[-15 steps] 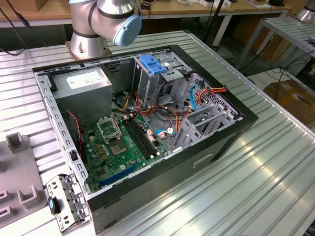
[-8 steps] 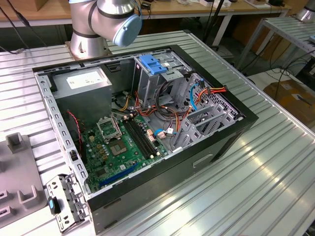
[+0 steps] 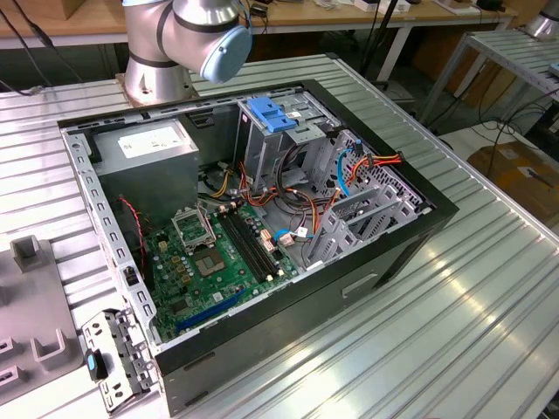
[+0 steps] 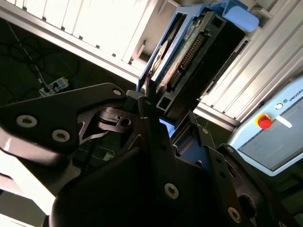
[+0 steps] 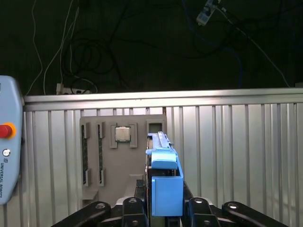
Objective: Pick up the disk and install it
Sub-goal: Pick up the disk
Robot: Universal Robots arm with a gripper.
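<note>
Clamping the disk between them, the fingers are closed on its two sides, seen in both wrist views. The disk is clear of the worktop, carried only by that grip. The hold sits at the near end, so most of the body juts out beyond the fingertips; I judge this keeps the far end free and the blue rails unobstructed.

Its long axis runs straight out from the fingers, along their reach. It is held on edge: in the first wrist view a thin edge and a blue rail face the camera, with the broad faces turned toward the fingers. In the second wrist view a row of connector pins shows along one face, and a blue tab caps the far end.

Beyond the fingertips, a grey fixture with a chip lies flat on the worktop, near a pendant.

In the exterior view the case lies on its side, lid off, so its cage is reachable from above. Where it stands relative to the fingers I cannot tell.
</note>
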